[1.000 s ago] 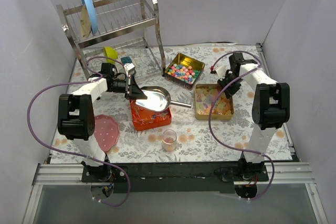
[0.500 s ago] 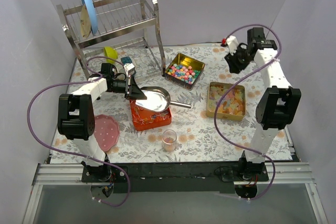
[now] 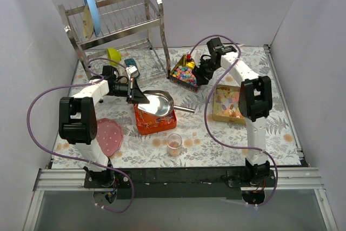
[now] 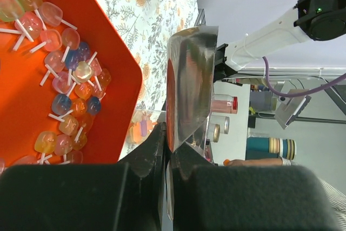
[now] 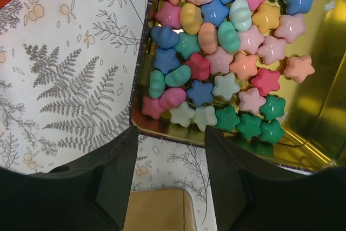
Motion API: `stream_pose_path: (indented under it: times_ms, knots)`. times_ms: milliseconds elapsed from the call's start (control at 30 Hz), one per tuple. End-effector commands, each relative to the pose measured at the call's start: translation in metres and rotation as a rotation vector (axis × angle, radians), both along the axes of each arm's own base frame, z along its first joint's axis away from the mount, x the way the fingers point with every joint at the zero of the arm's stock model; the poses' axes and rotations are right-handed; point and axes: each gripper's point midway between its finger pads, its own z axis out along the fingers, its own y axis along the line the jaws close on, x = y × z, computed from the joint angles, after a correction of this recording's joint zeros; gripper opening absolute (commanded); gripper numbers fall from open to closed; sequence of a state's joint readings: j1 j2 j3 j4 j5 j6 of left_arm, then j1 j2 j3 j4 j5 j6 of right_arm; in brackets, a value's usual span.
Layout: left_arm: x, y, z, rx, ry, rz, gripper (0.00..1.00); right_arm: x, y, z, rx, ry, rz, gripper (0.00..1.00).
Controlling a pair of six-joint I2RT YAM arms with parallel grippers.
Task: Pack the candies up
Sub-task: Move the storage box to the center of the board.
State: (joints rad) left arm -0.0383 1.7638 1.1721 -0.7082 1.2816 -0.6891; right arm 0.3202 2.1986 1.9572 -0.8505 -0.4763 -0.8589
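Note:
Pastel star and pellet candies [image 5: 227, 52] fill a gold tin [image 3: 175, 74] at the back centre. My right gripper [image 3: 199, 74] hangs open over that tin's near edge [image 5: 170, 133], with nothing between its fingers. Orange-yellow jellies [image 3: 226, 104] lie in a second gold tin [image 3: 214, 116] to the right. Clear-wrapped candies on sticks [image 4: 65, 79] lie in the orange tray [image 3: 147, 125]. Above that tray my left gripper [image 3: 134, 91] is shut on the edge of a shiny metal scoop [image 4: 186, 90], which it holds up [image 3: 157, 104].
A dish rack [image 3: 116, 22] with a blue plate stands at the back left. A pink plate [image 3: 110, 135] lies at the front left and a small clear cup [image 3: 174, 143] near the front centre. A tan tin corner [image 5: 157, 209] shows under the right jaws.
My right gripper left the jelly tin, swung up to the back right, then came left to the pastel candy tin, opening on the way. The left gripper and scoop stayed put.

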Motion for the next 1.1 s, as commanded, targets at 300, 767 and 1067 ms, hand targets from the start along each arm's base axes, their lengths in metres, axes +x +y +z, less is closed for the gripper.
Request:
stream_pose_path:
  times_ms: [300,767,1067]
  knots:
    - [0.002,0.001,0.016,-0.017,-0.046,0.000,0.00,-0.004,0.066,0.005,0.067,-0.071,0.122,0.60]
    - [-0.002,0.001,0.018,-0.014,-0.044,0.006,0.00,0.001,0.071,-0.008,0.058,-0.135,0.029,0.54]
    - [-0.003,0.001,0.018,-0.009,-0.046,0.010,0.00,-0.010,0.057,-0.031,-0.025,-0.074,0.028,0.35]
